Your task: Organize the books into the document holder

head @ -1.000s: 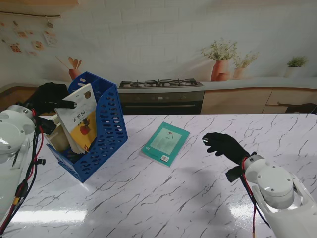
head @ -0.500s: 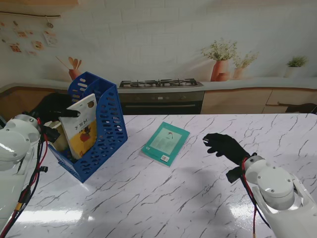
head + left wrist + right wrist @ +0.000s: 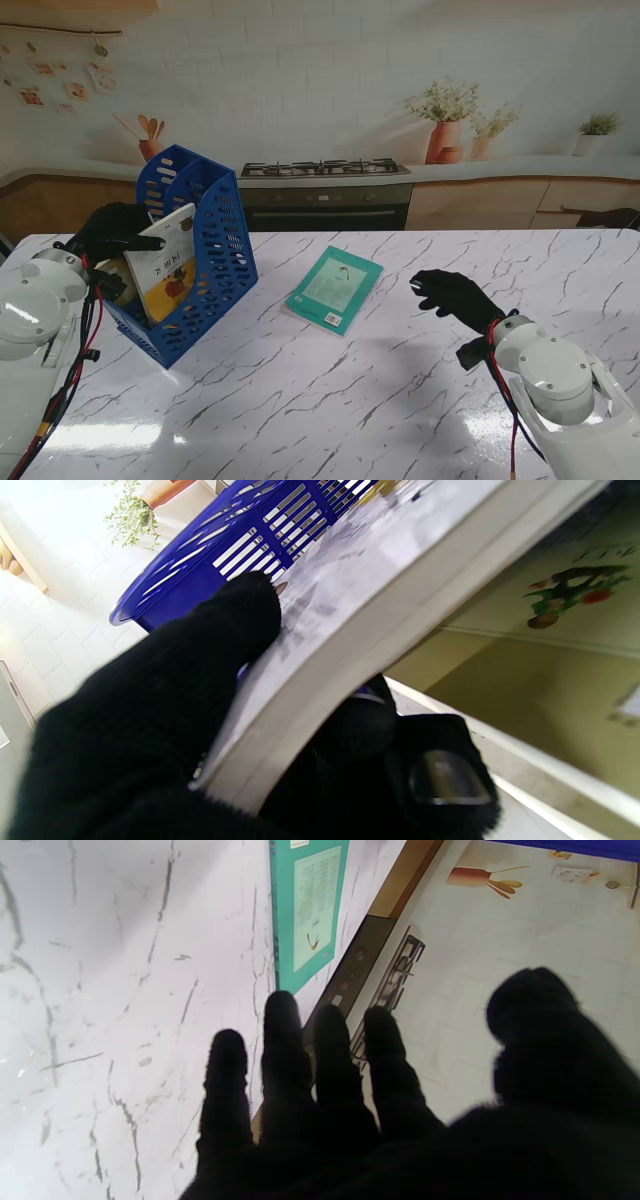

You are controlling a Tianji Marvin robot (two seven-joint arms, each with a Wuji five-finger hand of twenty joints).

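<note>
A blue slotted document holder (image 3: 215, 262) stands tilted on the left of the marble table. My left hand (image 3: 115, 230) is shut on a white and yellow book (image 3: 165, 265) that sits partly inside the holder, beside another book there. In the left wrist view the thumb (image 3: 220, 630) presses the book's cover (image 3: 380, 565) with the holder's blue wall (image 3: 250, 540) beyond. A teal book (image 3: 335, 288) lies flat mid-table. My right hand (image 3: 452, 295) hovers open to its right, fingers (image 3: 282, 1040) spread toward the teal book (image 3: 307, 910).
The table's far edge runs behind the holder and the teal book, with a kitchen backdrop beyond. Bare marble (image 3: 330, 400) stretches nearer to me, between the two arms.
My left hand has lowered the white and yellow book deeper into the holder. The right hand and the teal book have stayed put.
</note>
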